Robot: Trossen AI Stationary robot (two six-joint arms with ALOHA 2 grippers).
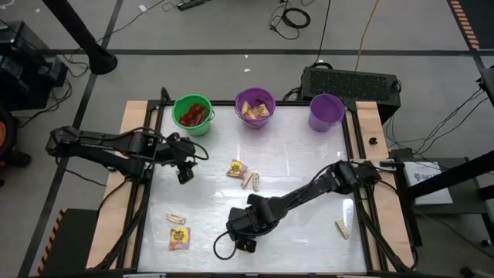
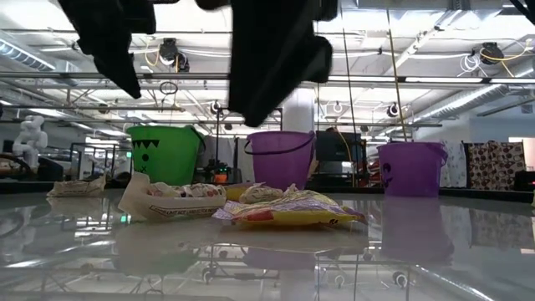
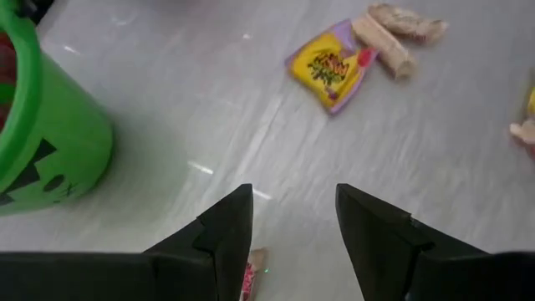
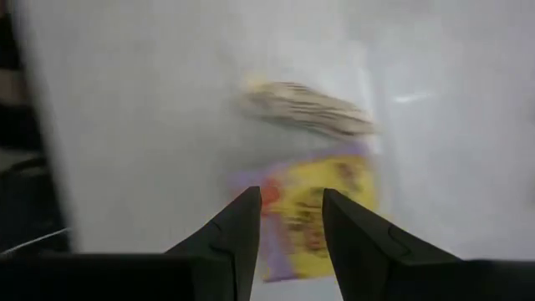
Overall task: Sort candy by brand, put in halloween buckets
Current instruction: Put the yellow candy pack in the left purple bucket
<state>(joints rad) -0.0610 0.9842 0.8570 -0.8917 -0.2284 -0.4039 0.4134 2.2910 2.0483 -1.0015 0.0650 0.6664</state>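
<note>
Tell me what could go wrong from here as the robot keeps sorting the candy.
The right gripper is open over a yellow packet with a tan piece close beside it, so it might catch both. In the middle pile, another yellow packet touches tan pieces; the open left gripper could grab mixed brands.

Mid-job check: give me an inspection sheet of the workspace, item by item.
Surface: white table, glossy.
Job's things: green bucket holds red candy; middle purple bucket holds yellow candy; lavender bucket contents not visible. Loose yellow packet, tan pieces.
Clutter: nothing seen.
Grippers: left gripper open near the green bucket; right gripper open over the yellow packet.
Cables: on the floor.
Surroundings: black keyboard-like box behind the table.
</note>
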